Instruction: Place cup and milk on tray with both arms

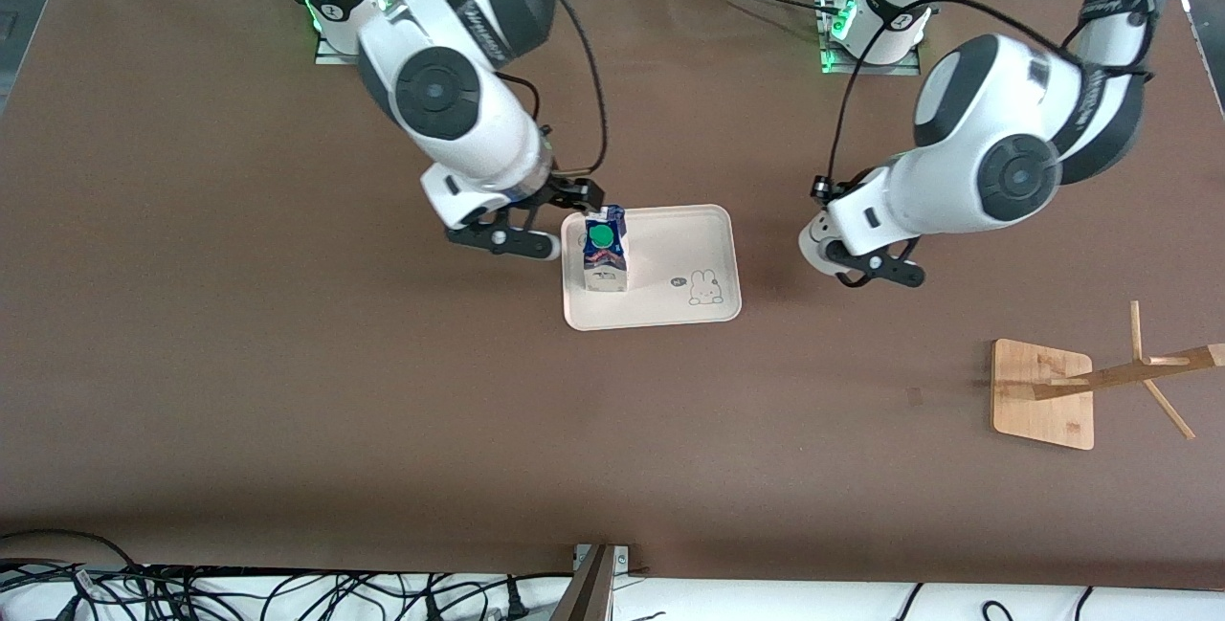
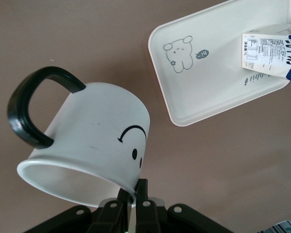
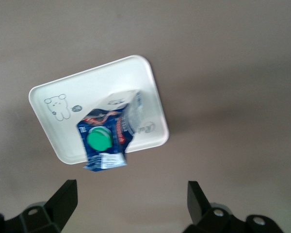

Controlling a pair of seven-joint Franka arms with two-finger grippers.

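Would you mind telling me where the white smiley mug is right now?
The white ceramic smiley mug is pinched by its rim in the left claw, tilted in the air over bare table beside the cream-pink rectangular tray.

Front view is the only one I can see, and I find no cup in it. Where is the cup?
Observer: The left hand holds the cup by its rim. The left arm hides it from your camera.
Operator: Is the cup over the tray?
Observer: No. The left wrist view shows it tilted over bare table, beside the tray.
Operator: Does the right hand grip the milk?
Observer: No. The right hand is open above the milk, its fingers wide apart and touching nothing. The milk stands on the tray.
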